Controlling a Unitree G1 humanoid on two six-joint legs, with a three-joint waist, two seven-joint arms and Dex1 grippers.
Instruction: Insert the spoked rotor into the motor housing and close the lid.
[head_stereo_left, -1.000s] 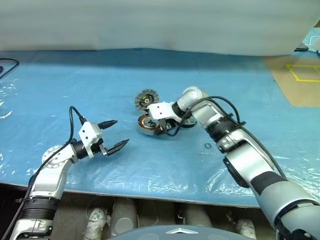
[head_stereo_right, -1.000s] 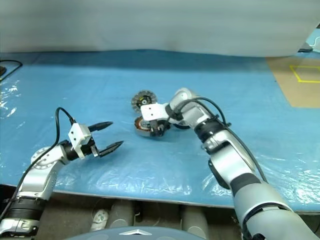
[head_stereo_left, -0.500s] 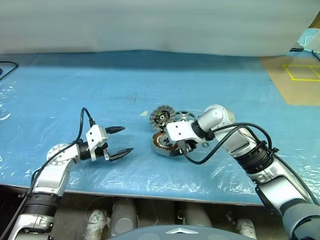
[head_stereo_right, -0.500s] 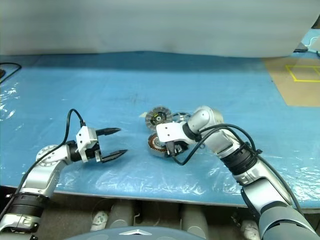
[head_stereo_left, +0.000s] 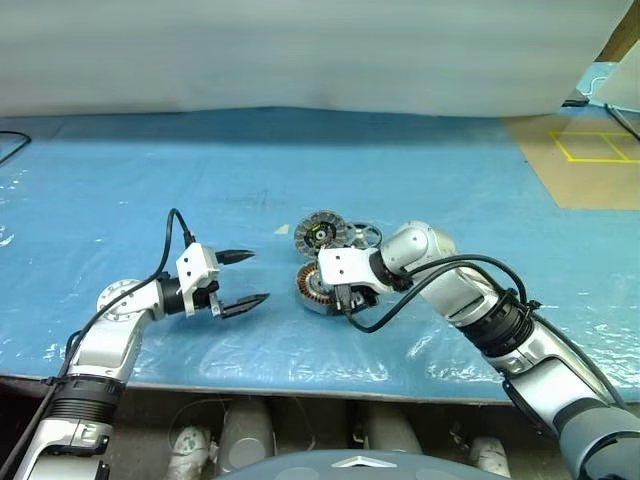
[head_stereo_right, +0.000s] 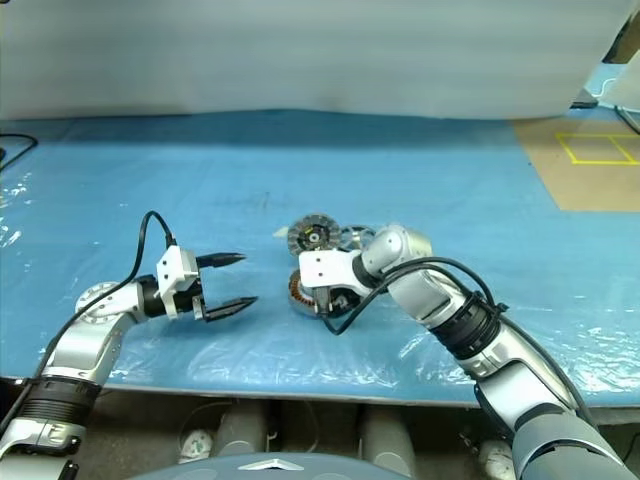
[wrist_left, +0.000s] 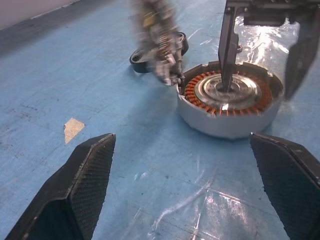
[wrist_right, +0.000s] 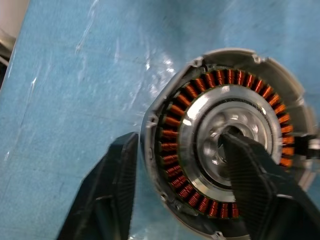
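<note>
The motor housing (head_stereo_left: 312, 284), a grey disc with copper windings, lies flat on the blue table cover. My right gripper (head_stereo_left: 343, 297) hangs over it, open. In the right wrist view one of its fingers (wrist_right: 250, 170) stands over the silver centre and the other just outside the rim of the housing (wrist_right: 225, 100). Just behind the housing is the ridged silver lid (head_stereo_left: 322, 231). Next to the lid on the right lies the dark-rimmed spoked rotor (head_stereo_left: 366, 237). My left gripper (head_stereo_left: 256, 277) is open and empty, a short way left of the housing, pointing at it.
A small pale scrap (head_stereo_left: 282, 228) lies left of the lid. A brown floor patch with yellow tape (head_stereo_left: 585, 155) is at the far right, and a black cable (head_stereo_left: 12, 146) at the far left. The table's front edge (head_stereo_left: 300, 378) runs close below both arms.
The whole view has shifted, so the camera moved. My right arm has drawn back and lowered, and its jaws have widened around the housing's wall. The left gripper has stayed put.
</note>
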